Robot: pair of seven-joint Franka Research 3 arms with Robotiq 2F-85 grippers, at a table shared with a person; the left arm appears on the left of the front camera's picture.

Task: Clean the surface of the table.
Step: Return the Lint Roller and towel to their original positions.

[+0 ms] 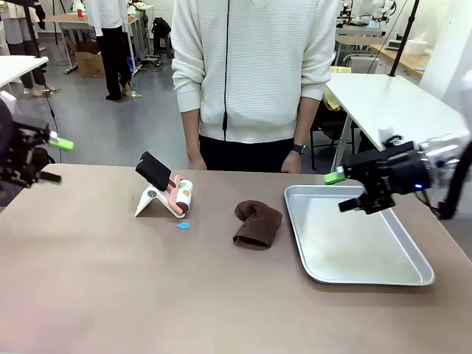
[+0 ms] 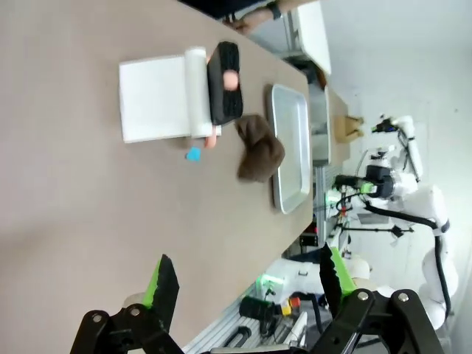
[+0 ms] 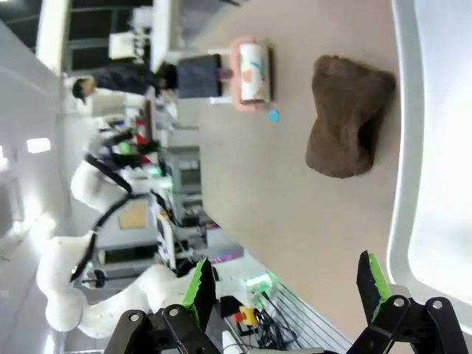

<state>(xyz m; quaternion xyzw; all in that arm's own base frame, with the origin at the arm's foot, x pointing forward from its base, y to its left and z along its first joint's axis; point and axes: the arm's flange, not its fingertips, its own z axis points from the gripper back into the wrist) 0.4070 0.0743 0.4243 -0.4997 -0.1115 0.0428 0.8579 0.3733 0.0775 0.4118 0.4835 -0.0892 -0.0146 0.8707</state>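
Observation:
The brownish-taupe table (image 1: 96, 287) (image 2: 66, 206) (image 3: 265, 192) spans the front view. On it lie a crumpled brown cloth (image 1: 257, 223) (image 2: 259, 150) (image 3: 346, 116), a small blue scrap (image 1: 183, 225) (image 2: 193, 154) (image 3: 273, 115), and a white stand holding a black brush head beside a pink-and-white roller (image 1: 181, 198) (image 3: 249, 72). My left gripper (image 1: 53, 160) (image 2: 247, 289) hovers open at the table's far left edge. My right gripper (image 1: 344, 191) (image 3: 284, 284) hangs open over the steel tray's far end. Both hold nothing.
A shiny steel tray (image 1: 354, 240) (image 2: 291, 147) (image 3: 435, 147) lies at the right of the table. A person in a white sweater (image 1: 254, 66) stands at the far side, hands (image 1: 197, 161) at the table's edge. A white-topped table (image 1: 391, 103) stands behind on the right.

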